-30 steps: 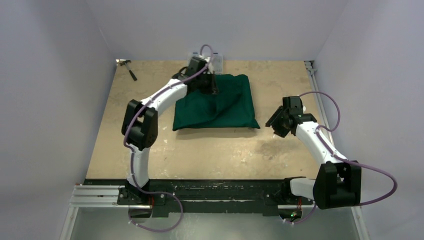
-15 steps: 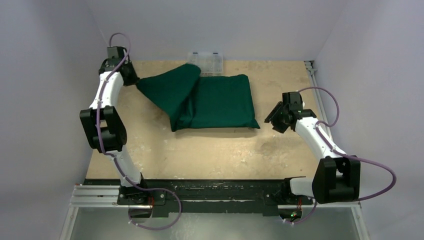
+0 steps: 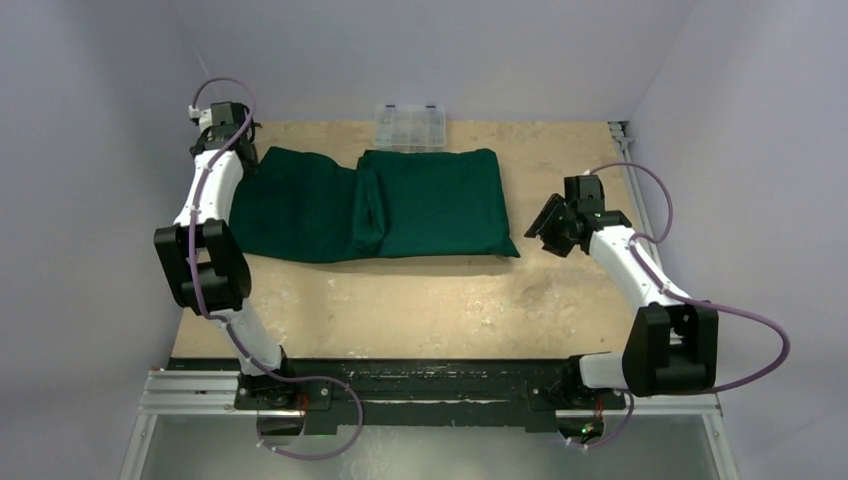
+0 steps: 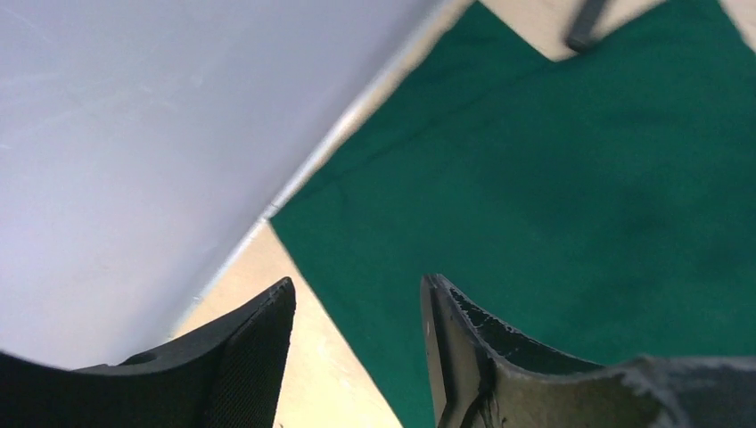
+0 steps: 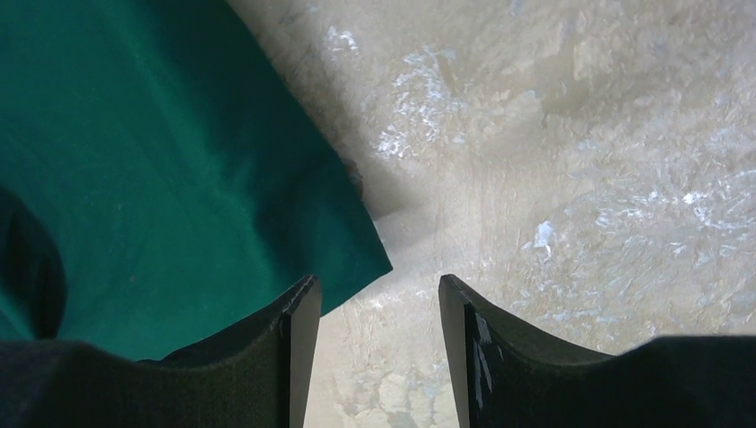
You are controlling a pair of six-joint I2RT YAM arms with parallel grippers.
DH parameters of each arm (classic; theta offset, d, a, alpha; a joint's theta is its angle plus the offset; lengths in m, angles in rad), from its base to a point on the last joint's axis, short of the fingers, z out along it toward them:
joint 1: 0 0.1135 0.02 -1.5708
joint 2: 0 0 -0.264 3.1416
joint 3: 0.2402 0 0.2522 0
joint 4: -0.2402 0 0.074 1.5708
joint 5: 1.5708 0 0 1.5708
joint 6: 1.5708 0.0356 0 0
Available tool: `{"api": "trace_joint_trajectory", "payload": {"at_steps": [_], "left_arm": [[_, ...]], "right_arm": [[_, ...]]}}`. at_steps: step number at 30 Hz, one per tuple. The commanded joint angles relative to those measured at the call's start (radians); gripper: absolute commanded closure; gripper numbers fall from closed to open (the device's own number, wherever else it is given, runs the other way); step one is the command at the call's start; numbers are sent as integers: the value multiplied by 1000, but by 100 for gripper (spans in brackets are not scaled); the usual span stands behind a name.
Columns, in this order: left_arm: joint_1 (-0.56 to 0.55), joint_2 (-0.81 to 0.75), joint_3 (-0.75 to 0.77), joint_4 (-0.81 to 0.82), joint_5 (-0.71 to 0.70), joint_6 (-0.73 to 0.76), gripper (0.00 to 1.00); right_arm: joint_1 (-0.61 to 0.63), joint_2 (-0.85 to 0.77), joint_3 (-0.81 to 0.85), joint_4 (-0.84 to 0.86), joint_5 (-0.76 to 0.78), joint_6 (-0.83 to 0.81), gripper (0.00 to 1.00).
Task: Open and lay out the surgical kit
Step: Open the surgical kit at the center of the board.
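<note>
Overhead view. The left arm [image 3: 215, 215] rose along the left side of the frame, elbow bent at mid-height. Its forearm reached to the upper left corner of the worktop [image 3: 430, 300], where the left pincer [image 3: 224, 120] pointed downward. In the left wrist view, the left pincer [image 4: 359, 285] was released. Its fingers [image 4: 258, 348] stood apart with nothing between them, above the edge of the dark green cloth wrap [image 4: 553, 205] and beside the pale wall [image 4: 134, 134].

The right arm [image 3: 640, 285] bent inward from the lower right, and the right pincer [image 3: 548, 225] hung just beside the right edge of the wrap. In the right wrist view, the right pincer [image 5: 376, 281] was likewise released, over the wrap's corner [image 5: 370, 259] and bare worktop.

The dark green cloth wrap [image 3: 430, 200] lay in the upper centre. Its right part formed a closed, raised bundle, the contents hidden. One flap [image 3: 290, 210] lay spread flat towards the left, reaching the left arm. A clear plastic compartment box [image 3: 408, 125] sat at the far edge, touching or just behind the bundle. Its contents were too small to tell.

Bare worktop filled the lower half of the frame, between the wrap and the arm bases, and a narrower strip ran along the right edge.
</note>
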Motion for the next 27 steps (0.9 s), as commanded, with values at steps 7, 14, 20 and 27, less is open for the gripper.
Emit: {"api": "trace_joint_trajectory", "payload": {"at_steps": [7,14,20,27], "left_arm": [[-36,-135,-363,350,693,-142,46],[-35,-103,-502,324,597,-169,52],[-17,-86,-551,194,341,-239,56],[1,-69,-580,70,116,-376,58]], "right_arm": [[34,-33,64,189,-201,-147,36],[167,31,149,194,-155,-165,38],[235,62,195,220,-139,-165,39],[309,118,233,237,-99,-178,39]]}}
